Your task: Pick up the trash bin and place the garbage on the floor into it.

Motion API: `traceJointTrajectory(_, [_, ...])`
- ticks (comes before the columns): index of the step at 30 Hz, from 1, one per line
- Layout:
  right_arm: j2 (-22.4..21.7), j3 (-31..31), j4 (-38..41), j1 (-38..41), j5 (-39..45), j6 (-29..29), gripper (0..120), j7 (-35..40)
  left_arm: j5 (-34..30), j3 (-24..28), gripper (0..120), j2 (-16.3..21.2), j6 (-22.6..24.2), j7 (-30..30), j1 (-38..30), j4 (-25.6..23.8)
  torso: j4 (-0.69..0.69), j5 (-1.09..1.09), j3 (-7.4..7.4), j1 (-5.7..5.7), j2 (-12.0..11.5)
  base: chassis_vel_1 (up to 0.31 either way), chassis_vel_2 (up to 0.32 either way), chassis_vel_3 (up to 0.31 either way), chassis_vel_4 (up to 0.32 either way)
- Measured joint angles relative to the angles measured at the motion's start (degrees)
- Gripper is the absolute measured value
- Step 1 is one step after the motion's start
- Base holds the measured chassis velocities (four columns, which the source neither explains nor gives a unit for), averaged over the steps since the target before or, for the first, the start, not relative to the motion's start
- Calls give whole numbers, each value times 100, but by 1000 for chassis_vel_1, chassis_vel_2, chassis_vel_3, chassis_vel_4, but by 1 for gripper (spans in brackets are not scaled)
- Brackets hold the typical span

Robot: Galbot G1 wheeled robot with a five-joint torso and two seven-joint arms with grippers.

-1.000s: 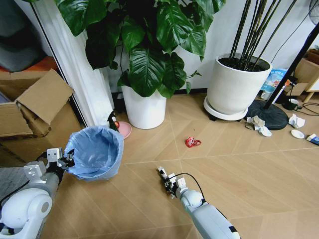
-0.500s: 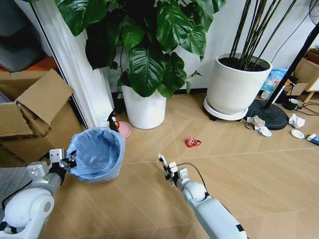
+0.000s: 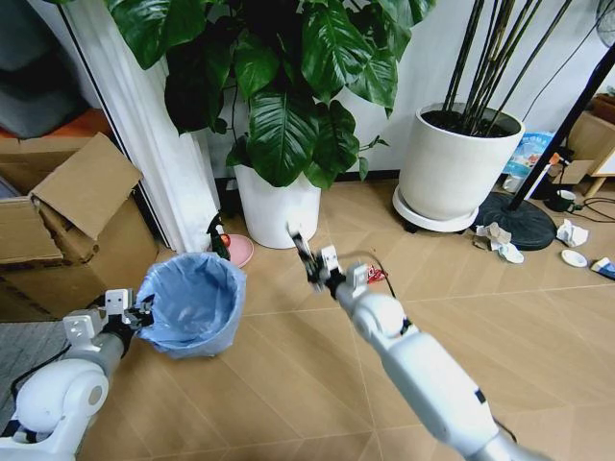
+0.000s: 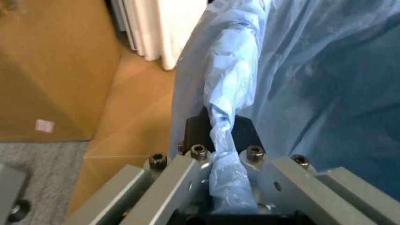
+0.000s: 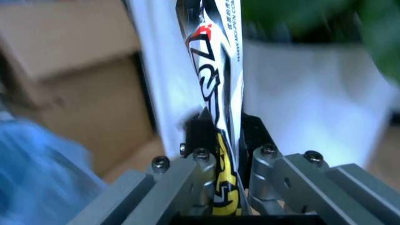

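Note:
The trash bin [image 3: 192, 305], round with a crinkly light blue bag [image 4: 312, 70], stands on the floor [image 3: 288, 375] at the left. My left gripper [image 3: 142, 313] [image 4: 222, 136] is shut on the bin's bagged rim. My right gripper [image 3: 319, 267] [image 5: 225, 133] is raised to the right of the bin, shut on a black-white wrapper [image 3: 301, 242] [image 5: 216, 56] that sticks up from its fingers. A red wrapper [image 3: 377, 276] lies just behind the right wrist, partly hidden. More garbage lies at the far right: crumpled paper [image 3: 498, 238], a white scrap [image 3: 572, 232], a small white cup [image 3: 574, 257], a blue-white carton [image 3: 603, 266].
Two large white plant pots [image 3: 279, 211] [image 3: 452, 168] stand along the back wall. Cardboard boxes [image 3: 67, 216] and a white curtain [image 3: 154, 134] sit left of the bin. A black lamp base [image 3: 524, 223] and cables lie at the right. A pink dish [image 3: 238, 250] lies behind the bin.
My right arm has lifted the black-white wrapper off the floor and carried it forward and up, nearer the bin. The bin and left gripper have shifted slightly right.

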Motion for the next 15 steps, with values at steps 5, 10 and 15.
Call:
traceJointTrajectory(5, [92, -467, 304, 534, 317, -22, 4, -8, -198, 470, 0, 206, 104, -24, -490, 202, -1, -1, 0, 0, 0, 0, 0, 0, 0])
traceJointTrajectory(10, [166, -770, 433, 716, 446, -54, 4, -7, -305, 658, 0, 292, 168, -27, -747, 324, -1, -1, 0, 0, 0, 0, 0, 0, 0])
traceJointTrajectory(15, [270, -1180, 433, 764, 495, -65, 4, -7, -422, 821, 0, 417, 251, 41, -943, 430, -1, -2, -1, 0, 0, 0, 0, 0, 0])
